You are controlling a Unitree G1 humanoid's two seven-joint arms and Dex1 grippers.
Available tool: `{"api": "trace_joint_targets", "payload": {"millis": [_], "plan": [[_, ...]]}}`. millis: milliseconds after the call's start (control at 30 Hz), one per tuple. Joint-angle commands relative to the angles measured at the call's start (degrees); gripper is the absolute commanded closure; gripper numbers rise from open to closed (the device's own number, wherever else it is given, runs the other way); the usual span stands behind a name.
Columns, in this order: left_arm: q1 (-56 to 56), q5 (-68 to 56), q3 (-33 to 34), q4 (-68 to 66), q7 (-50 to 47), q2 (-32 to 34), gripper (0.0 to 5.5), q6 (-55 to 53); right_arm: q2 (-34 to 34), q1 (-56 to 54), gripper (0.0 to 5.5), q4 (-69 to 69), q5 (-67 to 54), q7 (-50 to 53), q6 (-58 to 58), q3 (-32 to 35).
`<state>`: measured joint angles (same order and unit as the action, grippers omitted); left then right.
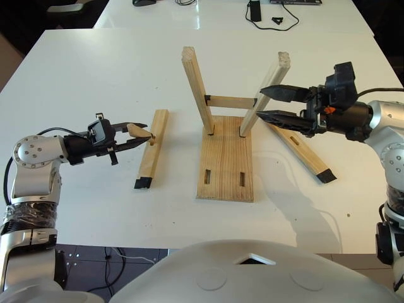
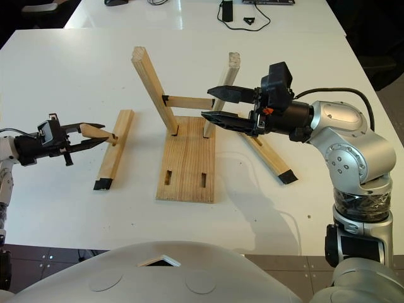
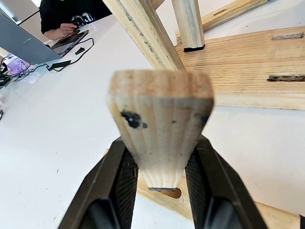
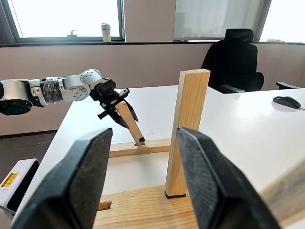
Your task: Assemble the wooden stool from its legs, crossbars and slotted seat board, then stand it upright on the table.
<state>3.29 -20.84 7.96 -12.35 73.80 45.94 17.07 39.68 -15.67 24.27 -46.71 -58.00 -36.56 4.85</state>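
My left gripper [image 1: 149, 132] pinches a crossbar [image 1: 136, 130] — tip seemingly touching the flat leg [image 1: 153, 151]; right gripper [image 1: 261, 102] spread by an upright leg [image 1: 276, 74].

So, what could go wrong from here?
The short wooden crossbar pinched in the left gripper meets the loose wooden leg lying flat at an angle; it might jam or push the leg away. The open right gripper hangs at an upright wooden leg; a nudge could tip it out of the slotted seat board.
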Motion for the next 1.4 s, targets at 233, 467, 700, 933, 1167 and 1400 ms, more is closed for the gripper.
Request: {"api": "trace_joint_targets", "payload": {"millis": [233, 467, 700, 933, 1167, 1400], "plan": [[-3.4, 1.5, -2.5, -0.4, 0.6, 0.5, 4.21, -0.3, 0.8, -1.2, 3.05, -1.0, 2.1, -1.4, 1.0, -1.4], [0.0, 0.2, -2.3, 0.9, 0.5, 1.2, 4.21, -2.4, 0.1, -0.4, 3.05, -0.8, 2.8, -1.0, 1.8, -1.2], [3.8, 1.8, -3.0, -1.7, 1.8, 0.8, 4.21, 1.2, -0.7, 0.6, 3.05, -0.1, 3.1, -0.4, 2.4, -1.5], [5.0, 4.2, -4.0, -6.4, 3.3, 1.7, 4.21, 6.8, -0.5, 0.5, 3.05, -0.4, 3.2, -0.7, 2.5, -1.4], [2.8, 3.3, -5.5, -6.1, 6.1, 2.8, 4.21, 6.3, -0.3, 0.6, 3.05, -0.1, 3.2, -0.7, 2.4, -1.4], [-2.0, 0.6, -7.0, -1.3, 9.6, 6.4, 4.21, -2.8, -0.2, 1.1, 3.05, 0.0, 4.0, -0.5, 2.7, -1.6]]}}
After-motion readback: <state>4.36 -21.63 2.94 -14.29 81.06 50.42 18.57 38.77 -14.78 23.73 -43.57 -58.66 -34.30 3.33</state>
